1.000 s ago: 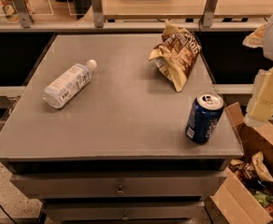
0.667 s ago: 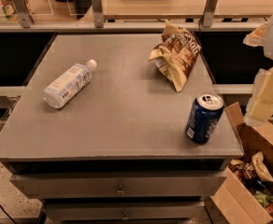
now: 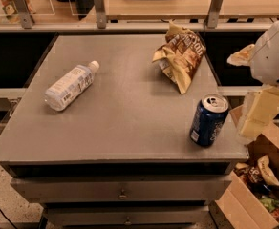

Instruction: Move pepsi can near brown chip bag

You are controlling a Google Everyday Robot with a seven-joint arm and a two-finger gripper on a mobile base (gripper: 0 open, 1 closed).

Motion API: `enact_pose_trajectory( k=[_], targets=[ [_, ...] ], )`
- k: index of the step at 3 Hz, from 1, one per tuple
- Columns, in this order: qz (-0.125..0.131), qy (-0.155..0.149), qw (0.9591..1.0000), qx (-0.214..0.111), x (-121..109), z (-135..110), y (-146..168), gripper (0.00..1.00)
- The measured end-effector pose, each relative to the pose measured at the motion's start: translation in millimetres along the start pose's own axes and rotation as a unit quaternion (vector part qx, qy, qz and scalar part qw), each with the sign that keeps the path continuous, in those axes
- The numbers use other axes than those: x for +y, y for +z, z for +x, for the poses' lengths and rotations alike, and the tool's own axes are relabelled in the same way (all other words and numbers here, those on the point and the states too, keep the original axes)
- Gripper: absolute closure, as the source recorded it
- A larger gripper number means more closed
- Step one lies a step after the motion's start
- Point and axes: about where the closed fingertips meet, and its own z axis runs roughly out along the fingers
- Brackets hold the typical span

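The pepsi can (image 3: 209,120) is dark blue with a silver top and stands upright near the table's front right corner. The brown chip bag (image 3: 180,56) is wrinkly, brown with pale yellow edges, and lies at the back right of the table, well behind the can. My gripper (image 3: 257,114) hangs off the table's right edge, just right of the can and not touching it. The white arm housing (image 3: 273,54) is above it.
A clear plastic water bottle (image 3: 70,85) lies on its side at the left of the grey table (image 3: 120,123). An open cardboard box (image 3: 259,190) with snack packets stands on the floor at the right. A railing with posts runs behind the table.
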Motion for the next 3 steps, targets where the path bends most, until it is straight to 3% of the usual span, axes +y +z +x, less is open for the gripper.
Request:
enact_pose_trajectory(
  k=[1,2,3],
  targets=[
    [-0.037,-0.02,0.9988,-0.026,16.0,-14.6,31.1,0.0],
    [-0.068,-0.036,0.9961,-0.043,25.7,-29.3,58.9,0.17],
    [-0.084,-0.045,0.9942,-0.05,29.1,-38.3,72.9,0.39]
  ],
)
